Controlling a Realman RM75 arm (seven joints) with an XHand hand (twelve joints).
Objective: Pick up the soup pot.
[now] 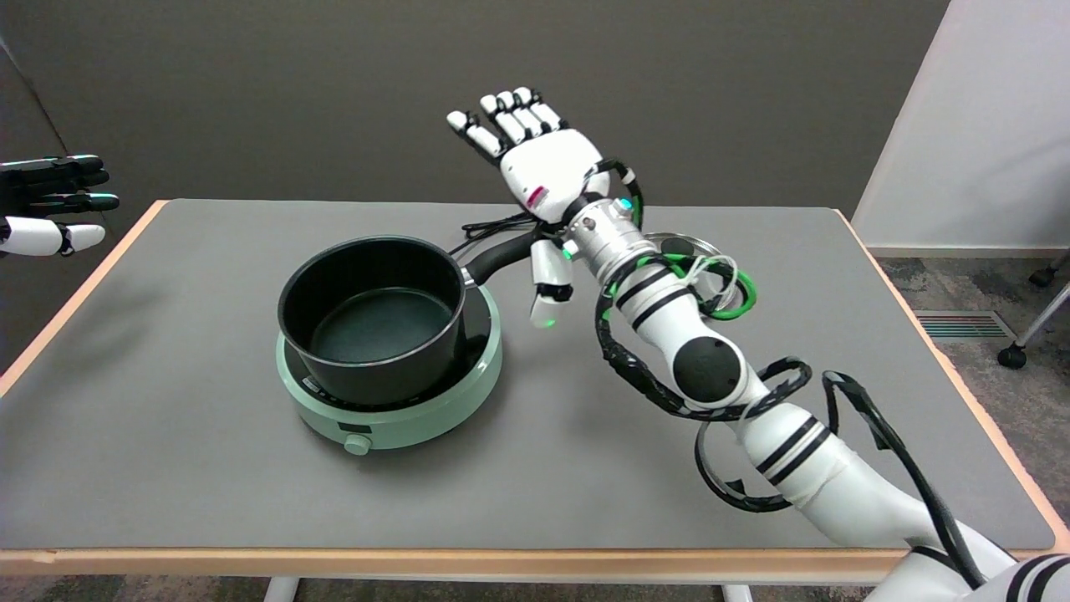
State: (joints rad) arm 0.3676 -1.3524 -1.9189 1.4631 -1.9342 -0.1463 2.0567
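The right arm [710, 368] is seen reaching in from the lower right, stretched diagonally up and to the left, with black and green cables looped around its forearm and wrist. The right hand [547, 167] is held in the air with its white back turned toward the camera. Its fingers [501, 117] are extended and spread, pointing up and left, while the thumb [547, 284] hangs downward. Nothing is held in it.

The right arm [802, 468] is white with black bands, looped black and green cables, a silver wrist; its hand [543, 167] is white with black joints.
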